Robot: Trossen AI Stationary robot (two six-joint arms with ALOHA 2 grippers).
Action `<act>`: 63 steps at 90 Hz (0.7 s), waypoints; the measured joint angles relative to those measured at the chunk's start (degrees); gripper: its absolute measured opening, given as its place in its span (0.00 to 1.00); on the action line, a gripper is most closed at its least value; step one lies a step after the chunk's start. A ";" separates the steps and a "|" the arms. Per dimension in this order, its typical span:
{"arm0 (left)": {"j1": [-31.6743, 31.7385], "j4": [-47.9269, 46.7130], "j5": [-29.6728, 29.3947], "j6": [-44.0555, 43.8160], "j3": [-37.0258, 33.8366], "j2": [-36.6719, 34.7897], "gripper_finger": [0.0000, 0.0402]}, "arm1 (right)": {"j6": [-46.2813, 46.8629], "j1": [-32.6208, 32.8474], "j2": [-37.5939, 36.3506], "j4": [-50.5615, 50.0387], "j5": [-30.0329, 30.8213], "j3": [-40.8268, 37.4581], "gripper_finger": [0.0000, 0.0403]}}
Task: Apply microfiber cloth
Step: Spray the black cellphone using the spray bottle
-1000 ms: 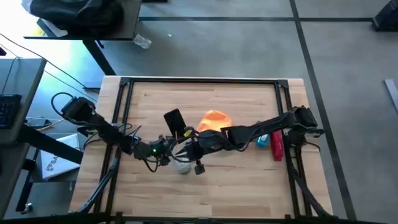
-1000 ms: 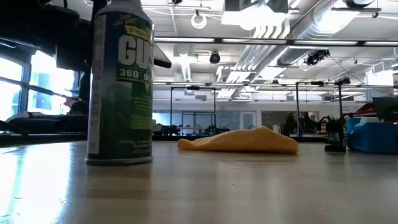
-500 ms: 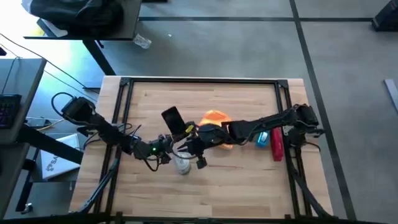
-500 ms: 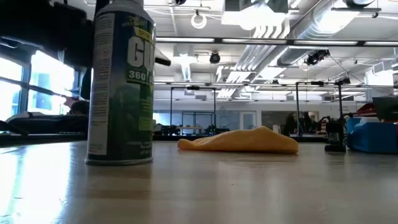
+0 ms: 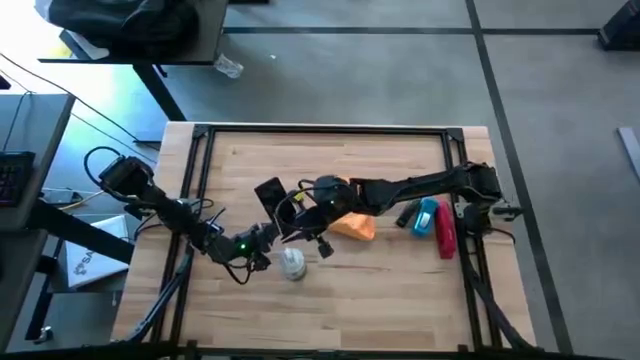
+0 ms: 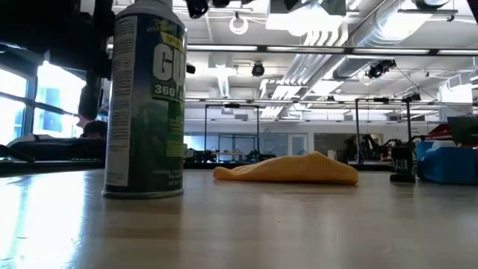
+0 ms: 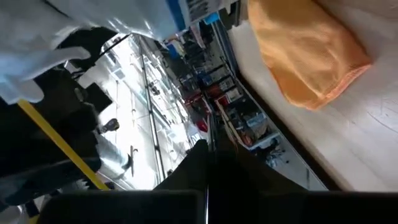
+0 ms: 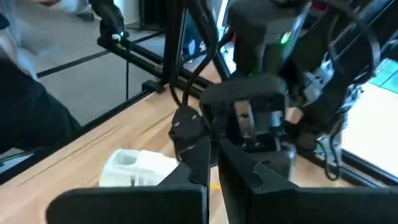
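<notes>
The microfiber cloth (image 5: 352,224) is seen lying crumpled on the tabletop (image 5: 370,300), mid-table, untouched by either gripper. The right gripper (image 5: 300,205) is raised just beside the cloth, fingers pressed together on nothing. The left gripper (image 5: 272,232) is closed around a black phone (image 5: 270,195), held tilted above a spray can (image 5: 292,263).

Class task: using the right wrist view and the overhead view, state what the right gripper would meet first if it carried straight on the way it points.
Probably the left gripper, which sits directly ahead of the right gripper. How far apart they are is unclear.
</notes>
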 joint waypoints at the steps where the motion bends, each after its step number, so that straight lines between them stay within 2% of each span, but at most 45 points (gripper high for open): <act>1: -0.04 -0.16 -0.02 -0.02 0.00 0.00 0.03 | 0.00 0.00 0.08 0.10 0.00 0.00 0.00; 30: -1.11 -0.70 -1.35 -1.24 -3.38 -2.61 0.03 | -0.38 -0.17 0.65 3.40 -1.11 0.00 0.00; 63: -1.02 -0.23 -1.12 -1.37 -4.72 -8.63 0.03 | -0.12 -0.70 1.94 3.82 -6.16 0.39 0.00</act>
